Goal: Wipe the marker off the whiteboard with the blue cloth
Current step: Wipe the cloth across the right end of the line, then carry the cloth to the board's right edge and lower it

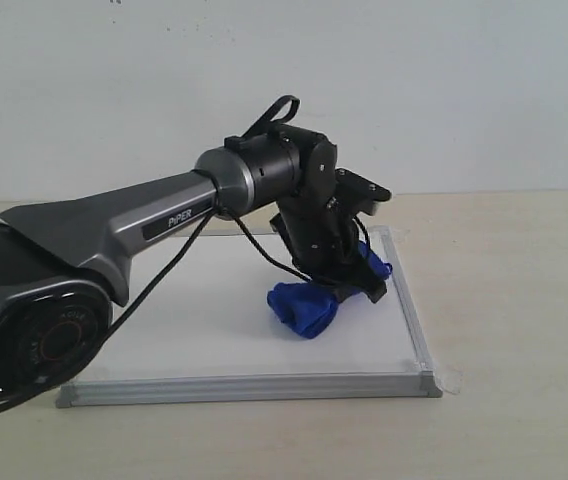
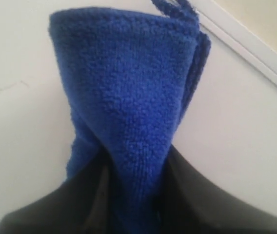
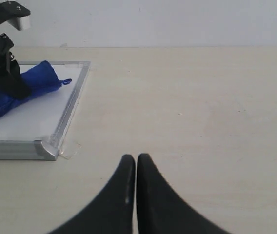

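Note:
The whiteboard (image 1: 254,388) lies flat on the table, white with a silver frame. My left gripper (image 1: 349,285) reaches down over its right part and is shut on the blue cloth (image 1: 306,306), which rests bunched on the board. In the left wrist view the blue cloth (image 2: 128,97) rises from between the black jaws of the left gripper (image 2: 136,195), near the board's frame (image 2: 255,48). A faint thin trace (image 2: 2,88) shows on the white surface; no clear dark marker line is visible. My right gripper (image 3: 136,158) is shut and empty over bare table, apart from the board's corner (image 3: 46,148).
The light wooden table (image 1: 524,300) extends to the right of the board and in front of it. A pale wall (image 1: 444,90) stands behind. The left arm's grey body (image 1: 114,230) and its black cable (image 1: 164,275) cross above the board's left half.

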You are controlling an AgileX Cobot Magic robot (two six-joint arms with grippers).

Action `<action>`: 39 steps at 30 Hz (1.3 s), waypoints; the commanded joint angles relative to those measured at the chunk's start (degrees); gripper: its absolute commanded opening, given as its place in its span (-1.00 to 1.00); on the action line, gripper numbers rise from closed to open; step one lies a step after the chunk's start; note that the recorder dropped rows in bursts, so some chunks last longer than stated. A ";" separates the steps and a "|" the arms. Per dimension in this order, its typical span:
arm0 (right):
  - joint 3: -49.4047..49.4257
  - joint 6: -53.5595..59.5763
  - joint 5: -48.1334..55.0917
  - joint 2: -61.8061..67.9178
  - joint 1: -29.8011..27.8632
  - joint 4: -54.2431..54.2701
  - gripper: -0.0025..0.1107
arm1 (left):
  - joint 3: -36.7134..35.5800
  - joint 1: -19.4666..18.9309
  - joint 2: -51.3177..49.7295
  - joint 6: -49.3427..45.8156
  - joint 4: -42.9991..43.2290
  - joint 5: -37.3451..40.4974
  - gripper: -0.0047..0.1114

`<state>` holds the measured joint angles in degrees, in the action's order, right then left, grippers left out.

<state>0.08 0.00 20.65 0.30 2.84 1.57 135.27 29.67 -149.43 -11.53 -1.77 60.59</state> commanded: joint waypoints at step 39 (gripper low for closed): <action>-0.08 0.00 -0.20 -0.30 -0.29 -0.37 -0.93 | -0.23 -0.72 1.70 6.46 -45.33 -13.83 -0.85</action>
<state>0.08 0.00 20.65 0.30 2.84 1.57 135.17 28.22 -148.45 -8.47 -45.40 50.46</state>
